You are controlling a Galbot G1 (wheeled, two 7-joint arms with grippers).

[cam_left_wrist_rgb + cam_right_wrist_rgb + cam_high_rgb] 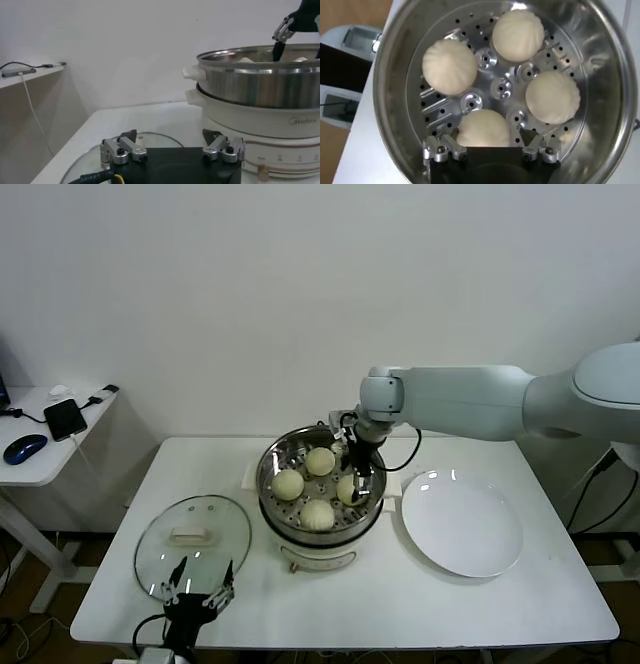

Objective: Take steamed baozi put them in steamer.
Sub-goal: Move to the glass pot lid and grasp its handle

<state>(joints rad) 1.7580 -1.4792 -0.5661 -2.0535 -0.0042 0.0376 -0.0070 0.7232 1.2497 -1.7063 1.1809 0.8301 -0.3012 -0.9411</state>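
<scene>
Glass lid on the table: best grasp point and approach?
Grip the white handle at the centre of the glass lid, coming straight down. The lid lies flat, so its rim offers no purchase; the raised bar does. The open left gripper hovers at its near edge.

a plain white wall (300, 294) stands behind a rectangular white table (500, 604). at the left edge, a smaller white side desk (40, 459) carries a black phone (65, 419) and a dark blue computer mouse (24, 448).

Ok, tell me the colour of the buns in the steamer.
Cream-white buns, all four alike, on the steamer's shiny tray; clearest in the right wrist view.
</scene>
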